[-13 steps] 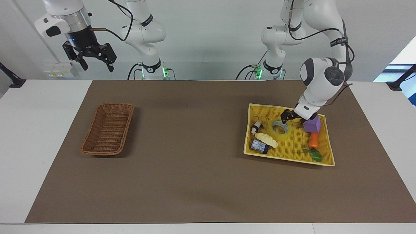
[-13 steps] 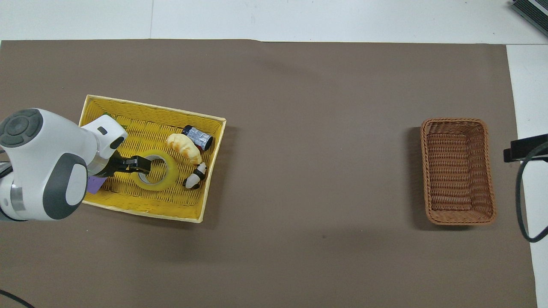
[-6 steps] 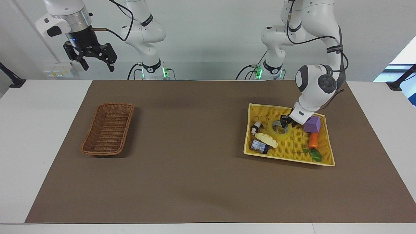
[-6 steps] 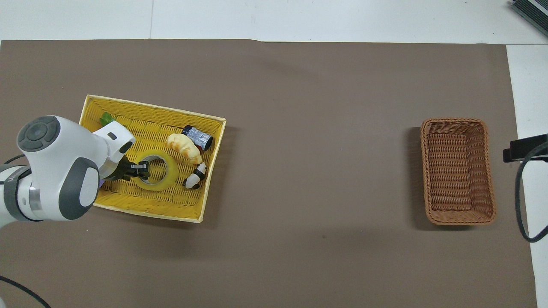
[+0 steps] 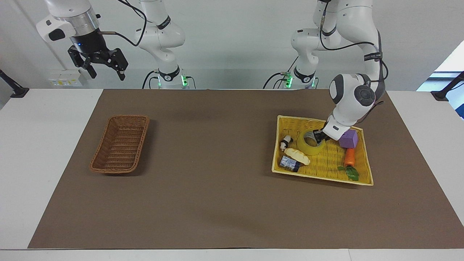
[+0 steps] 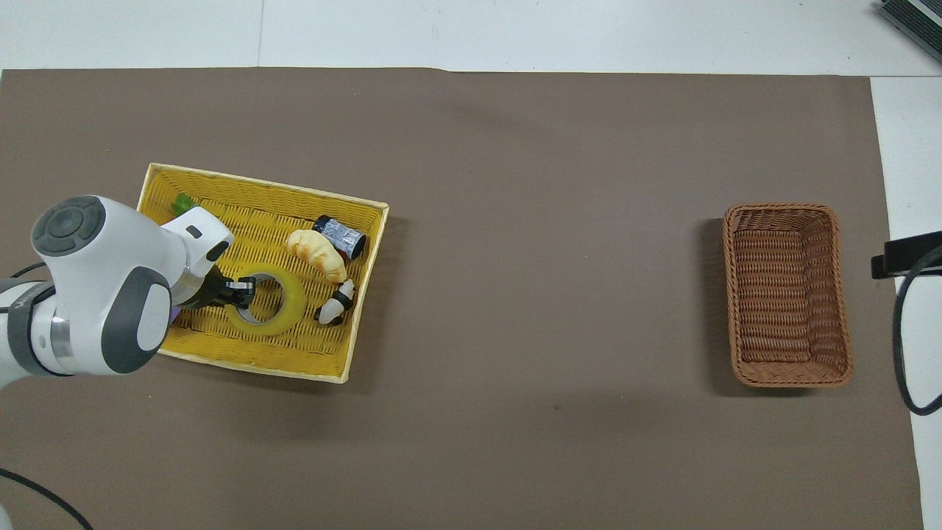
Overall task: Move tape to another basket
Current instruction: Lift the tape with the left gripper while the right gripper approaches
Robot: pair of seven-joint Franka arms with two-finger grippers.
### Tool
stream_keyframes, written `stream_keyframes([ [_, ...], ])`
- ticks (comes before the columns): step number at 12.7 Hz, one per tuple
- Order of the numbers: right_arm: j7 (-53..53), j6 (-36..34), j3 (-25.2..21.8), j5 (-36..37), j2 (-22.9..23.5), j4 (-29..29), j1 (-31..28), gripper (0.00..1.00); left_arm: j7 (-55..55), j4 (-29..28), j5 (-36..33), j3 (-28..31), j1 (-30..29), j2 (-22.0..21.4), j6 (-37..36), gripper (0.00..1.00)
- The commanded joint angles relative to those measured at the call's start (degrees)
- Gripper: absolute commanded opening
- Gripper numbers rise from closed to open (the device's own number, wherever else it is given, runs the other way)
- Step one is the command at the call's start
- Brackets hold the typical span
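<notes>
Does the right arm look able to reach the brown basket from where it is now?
Probably yes. The right gripper hangs open in the air at its own end of the table, and the brown basket lies at that end with nothing over it.

Yellow tape roll tilted in yellow basket, brown wicker basket empty

The tape (image 5: pixel 310 144) (image 6: pixel 268 302), a thick translucent yellow roll with a pale grey core, sat in the yellow basket (image 5: pixel 357 175) (image 6: pixel 294 199) toward the left arm's end of the table, tipped up on the side by the left gripper (image 5: pixel 319 136) (image 6: pixel 239 288), whose fingers clamped its wall. The basket (image 5: pixel 120 144) (image 6: pixel 786 294), narrow dark brown wicker with sloping sides, lay empty on the brown mat toward the right arm's end, well apart from the tape.
</notes>
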State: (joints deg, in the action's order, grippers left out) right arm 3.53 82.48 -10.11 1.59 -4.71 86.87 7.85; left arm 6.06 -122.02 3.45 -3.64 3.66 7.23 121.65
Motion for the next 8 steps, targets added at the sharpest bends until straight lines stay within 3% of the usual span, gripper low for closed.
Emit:
stream_keyframes([
  [1, -1.5, 0.4, 0.5, 0.1, -0.8, 0.8, -0.5, 1.0, 0.7, 9.1, 0.2, 0.7, 0.2, 0.0, -10.8, 0.0],
  [4, -1.9, 0.6, 1.3, -0.4, -0.9, 1.0, 0.7, 1.0, 0.6, 16.0, 0.3, 0.8, 0.0, -1.2, -19.2, 0.0],
  [5, -1.8, 0.9, 1.8, -4.0, -0.9, 1.0, 1.1, 1.0, 0.5, 18.2, 0.4, 0.9, -0.1, -1.3, -21.3, 0.0],
  [8, -1.2, 2.9, 2.2, -6.8, -1.0, 4.0, 3.4, 1.0, 0.4, 19.7, 6.6, 0.9, 0.5, -1.1, -22.2, 0.0],
])
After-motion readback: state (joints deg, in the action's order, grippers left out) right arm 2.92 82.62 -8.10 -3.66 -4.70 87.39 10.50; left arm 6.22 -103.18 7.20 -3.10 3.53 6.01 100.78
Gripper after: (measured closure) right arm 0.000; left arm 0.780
